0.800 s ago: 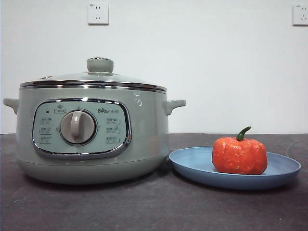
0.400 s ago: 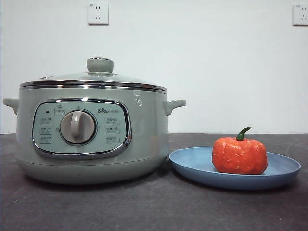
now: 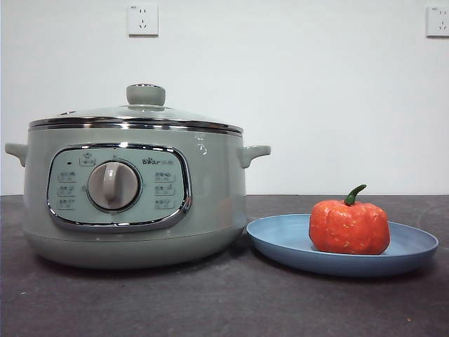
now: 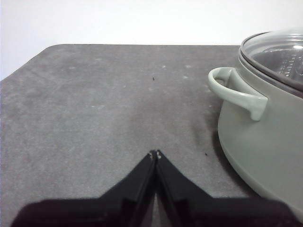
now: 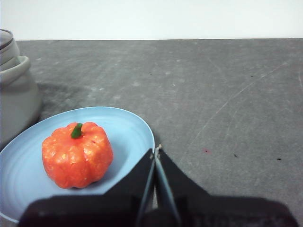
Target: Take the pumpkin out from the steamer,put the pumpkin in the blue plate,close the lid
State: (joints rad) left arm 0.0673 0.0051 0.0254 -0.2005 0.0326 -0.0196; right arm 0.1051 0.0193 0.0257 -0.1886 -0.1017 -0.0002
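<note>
The pumpkin sits upright on the blue plate, just beside the steamer, whose lid is on (knob up). The left gripper hangs beside the steamer, jaws together; the right gripper, jaws together, hovers over the plate's edge.

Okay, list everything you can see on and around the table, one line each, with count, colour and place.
Round electric steamer: one, sage green, on the table beside the plate.
Domed glass lid: one, clear with green knob, closed on the steamer.
Shallow round plate: one, light blue, on the table.
Toy pumpkin: one, orange-red, green stem, on the plate.
Wall sockets: two, white, wall behind.
Table: one, dark grey.
Left end effector: black, shut, near the steamer's handle.
Right end effector: black, shut, by the plate's rim.
</note>
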